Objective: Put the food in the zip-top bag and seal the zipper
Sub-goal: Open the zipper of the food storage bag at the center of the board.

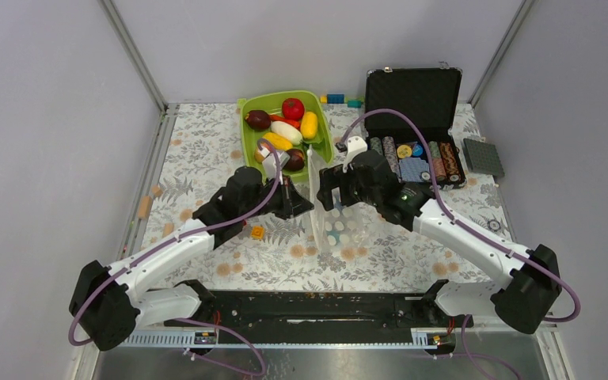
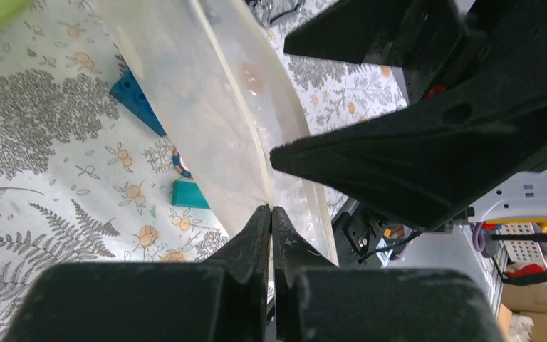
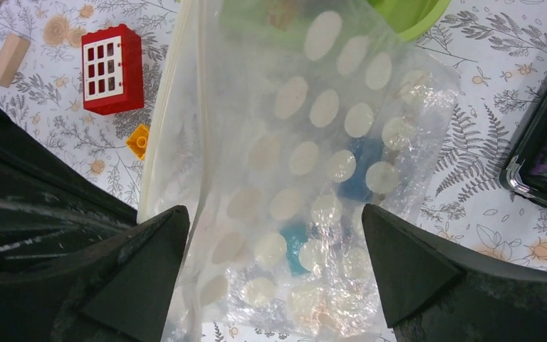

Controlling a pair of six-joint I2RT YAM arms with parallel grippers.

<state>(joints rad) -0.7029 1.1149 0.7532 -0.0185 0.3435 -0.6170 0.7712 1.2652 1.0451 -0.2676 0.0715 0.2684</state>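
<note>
**Left end effector (image 2: 271,214) pinches zip-top bag (image 2: 214,107); right end effector (image 3: 274,214) stands wide**

In the overhead view the clear bag sits at centre frame on the floral counter (image 1: 206,150), between the two arms. The left end effector's fingers are pressed together on the bag's edge. The right end effector's fingers are spread fully with the bag between them, gripping nothing. The pale zipper (image 3: 162,135) runs down the bag's left edge. The food (image 1: 285,127) lies in the green tray (image 1: 247,107) at upper centre.
</note>
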